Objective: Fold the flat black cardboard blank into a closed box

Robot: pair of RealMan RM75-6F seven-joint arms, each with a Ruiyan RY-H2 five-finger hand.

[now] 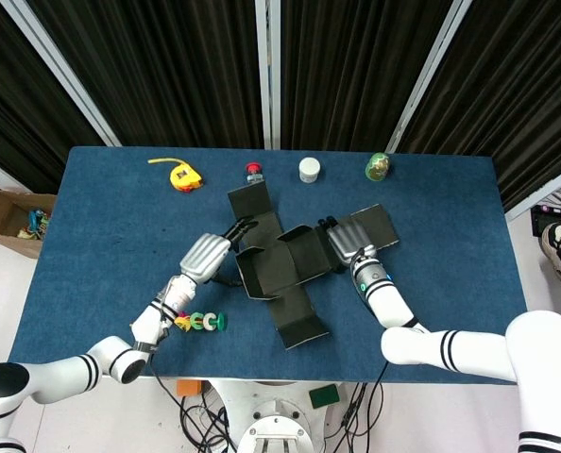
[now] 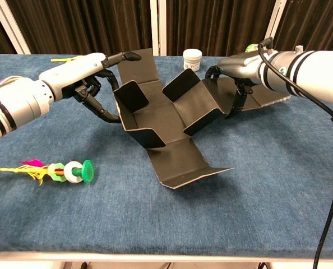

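The black cardboard blank lies mid-table, skewed, partly folded into a trough. Its left flap and right flap stand tilted up; the front panel and far panel lie nearly flat. My left hand presses its spread, curled fingers against the outside of the left flap. Behind the right flap, my right hand has its fingers pointing down onto the outer right panel. Neither hand visibly grips the card.
A feather toy with green rings lies near the front left. Along the far edge stand a yellow tape measure, a red button, a white jar and a green egg.
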